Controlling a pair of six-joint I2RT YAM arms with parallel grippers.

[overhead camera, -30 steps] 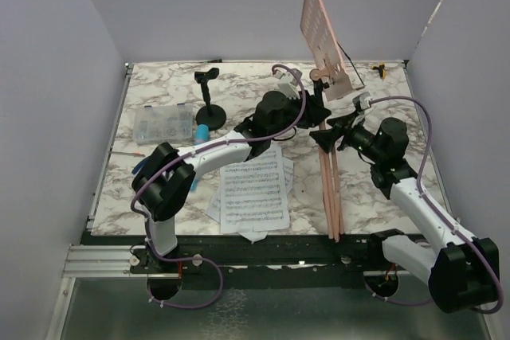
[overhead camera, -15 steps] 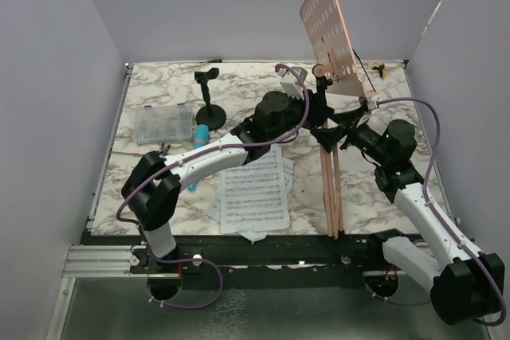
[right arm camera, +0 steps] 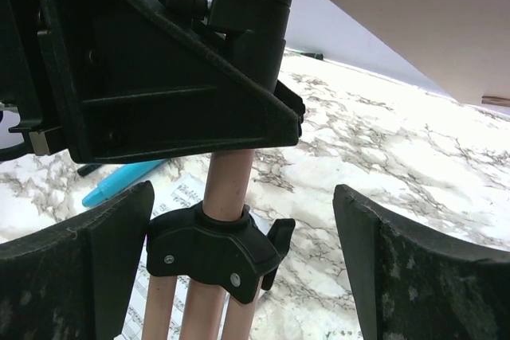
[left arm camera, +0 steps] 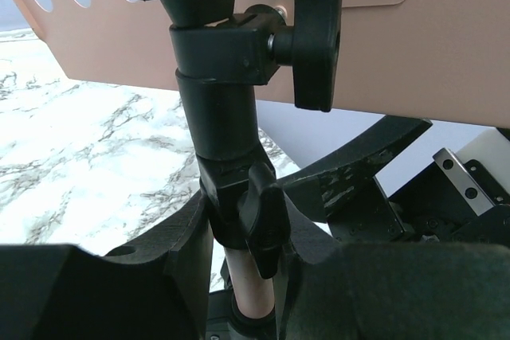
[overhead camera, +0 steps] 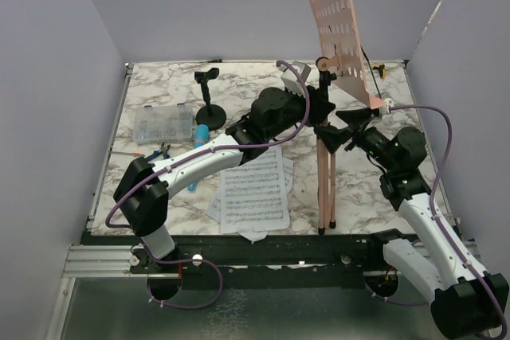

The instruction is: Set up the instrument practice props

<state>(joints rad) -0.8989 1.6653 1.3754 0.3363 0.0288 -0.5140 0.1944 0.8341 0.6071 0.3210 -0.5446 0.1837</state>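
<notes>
Holding the pink music stand upright above the counter, your left claw is clamped high on its pole. Your right claw gapes apart, leg collar between its fingers, probably to spread the folded legs.

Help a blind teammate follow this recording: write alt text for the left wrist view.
The left gripper has its jaws shut on the black neck of the pink music stand, below its hole-punched panel. The marbled table lies behind at left.
</notes>
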